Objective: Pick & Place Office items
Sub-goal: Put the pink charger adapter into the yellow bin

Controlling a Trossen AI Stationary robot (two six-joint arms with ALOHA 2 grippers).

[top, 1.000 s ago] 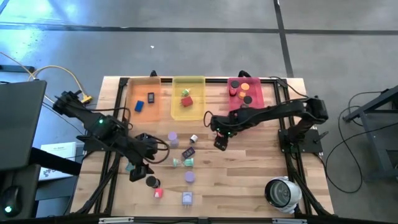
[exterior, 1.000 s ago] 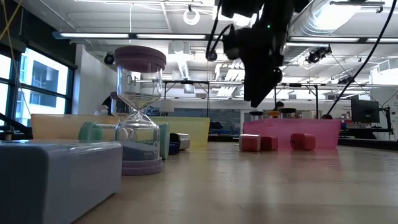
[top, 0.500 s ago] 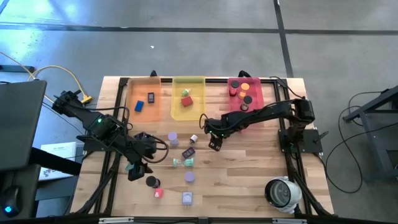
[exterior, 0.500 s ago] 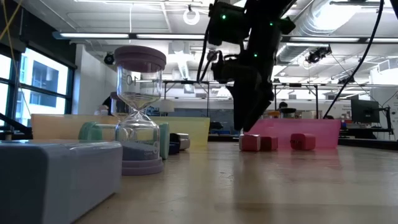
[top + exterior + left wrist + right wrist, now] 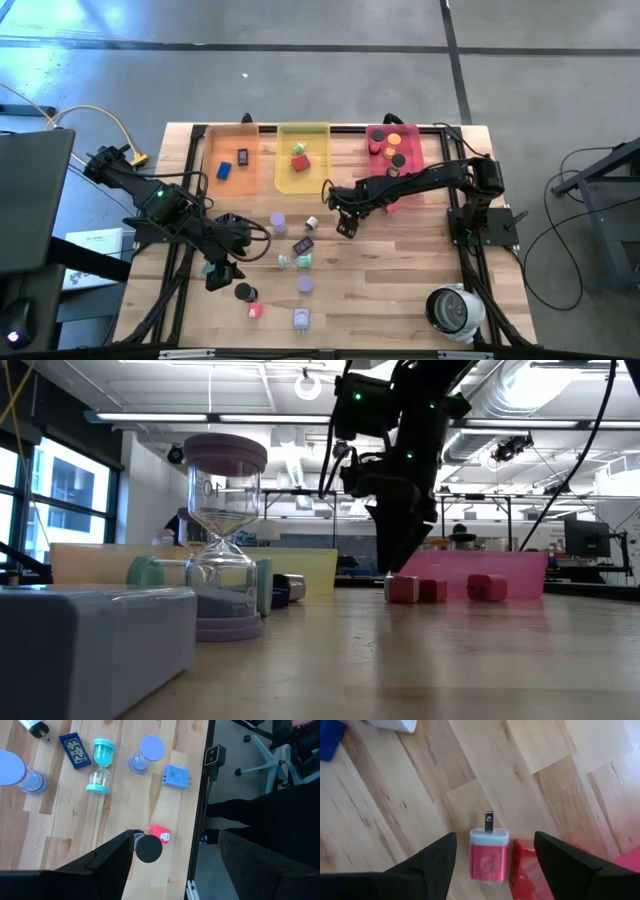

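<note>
1. Along the far edge of the surface (image 5: 400, 300), three trays are already holding sorted pieces: the orange tray (image 5: 228, 160) is carrying a blue piece and a dark rectangle, the yellow tray (image 5: 303, 158) a red and a green piece, and the pink tray (image 5: 396, 150) red, orange and black discs.
2. On the left, the left end effector (image 5: 214, 276) is hanging with fingers spread wide and holding nothing, just beside a black disc (image 5: 243, 292).
3. Across the middle, much is left by my judgement: hourglasses, a small digital clock (image 5: 303, 245), a blue charger (image 5: 301, 319) and a red piece (image 5: 254, 310) are lying loose.
4. On the right, the right end effector (image 5: 343, 227) is reaching low, fingers parted and empty.
5. The right wrist view is showing its target: a red plug adapter (image 5: 489, 855) lying between the fingers, touching another red block (image 5: 526, 870).
6. The low view is showing a lavender hourglass (image 5: 225, 535) standing upright.
7. The left wrist view is revealing the black disc (image 5: 149, 849) just past that arm's own fingers.
</note>
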